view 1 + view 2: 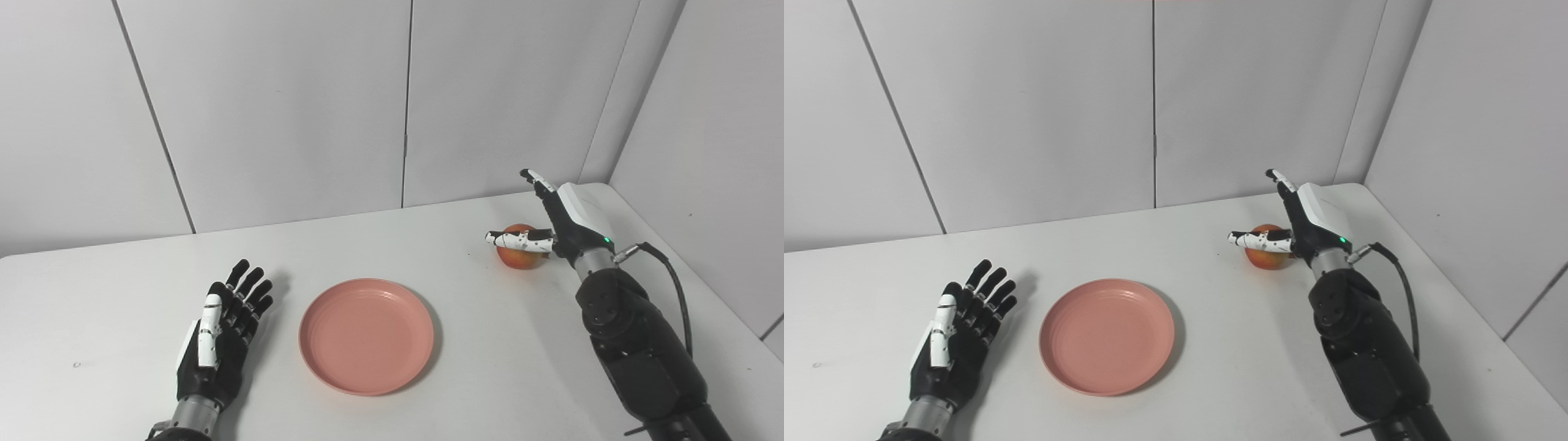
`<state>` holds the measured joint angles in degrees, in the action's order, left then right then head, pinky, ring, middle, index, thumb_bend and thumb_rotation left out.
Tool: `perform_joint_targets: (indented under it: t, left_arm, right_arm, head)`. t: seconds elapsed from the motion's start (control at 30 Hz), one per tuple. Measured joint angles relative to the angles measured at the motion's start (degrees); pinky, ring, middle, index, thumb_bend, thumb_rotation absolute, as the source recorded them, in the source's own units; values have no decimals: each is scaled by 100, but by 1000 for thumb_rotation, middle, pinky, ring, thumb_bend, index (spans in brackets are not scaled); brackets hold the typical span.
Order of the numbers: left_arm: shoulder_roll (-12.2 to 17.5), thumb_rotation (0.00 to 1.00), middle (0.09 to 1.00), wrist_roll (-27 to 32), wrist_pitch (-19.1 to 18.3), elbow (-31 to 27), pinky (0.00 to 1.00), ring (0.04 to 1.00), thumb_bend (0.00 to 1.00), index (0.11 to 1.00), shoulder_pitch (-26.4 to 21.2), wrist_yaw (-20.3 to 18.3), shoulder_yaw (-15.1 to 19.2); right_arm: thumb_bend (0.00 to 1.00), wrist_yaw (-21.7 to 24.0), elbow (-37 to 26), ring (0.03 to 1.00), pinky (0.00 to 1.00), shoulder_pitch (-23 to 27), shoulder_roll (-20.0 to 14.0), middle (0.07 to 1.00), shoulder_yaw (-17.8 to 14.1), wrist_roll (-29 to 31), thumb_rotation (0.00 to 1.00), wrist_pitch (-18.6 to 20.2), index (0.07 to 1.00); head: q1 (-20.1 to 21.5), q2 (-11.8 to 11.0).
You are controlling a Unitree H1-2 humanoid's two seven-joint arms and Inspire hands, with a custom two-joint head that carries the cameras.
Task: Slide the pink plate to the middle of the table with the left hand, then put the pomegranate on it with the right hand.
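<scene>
The pink plate is seen lying flat near the middle of the white table, with nothing on it. The left hand is laid just to the left of the plate, not touching it. Its fingers are spread apart and nothing is held. The pomegranate is found on the table, farther away and to the right of the plate. The right hand is placed at the pomegranate, with the thumb stretched across its front and the fingers pointed up and held together. The fruit is not squeezed.
</scene>
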<state>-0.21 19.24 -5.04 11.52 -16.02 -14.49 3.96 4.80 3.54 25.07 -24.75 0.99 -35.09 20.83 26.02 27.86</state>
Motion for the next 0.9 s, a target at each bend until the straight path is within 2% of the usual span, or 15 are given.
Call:
perform_joint_targets:
  t: [0.37,0.9]
  left_arm:
    - [5,1000,930,-3,0,-11,938,916,376,919,6,6,1]
    - [6,1000,926,-3,0,-11,939,914,379,918,5,5,1]
  right_arm:
    - [985,273,670,874,789,225,-300,909,254,307,422,-18,903]
    - [1000,608,1065,909,835,484,-464,928,485,508,389,-16,904]
  head:
    - [-17,0]
    - [-53,44]
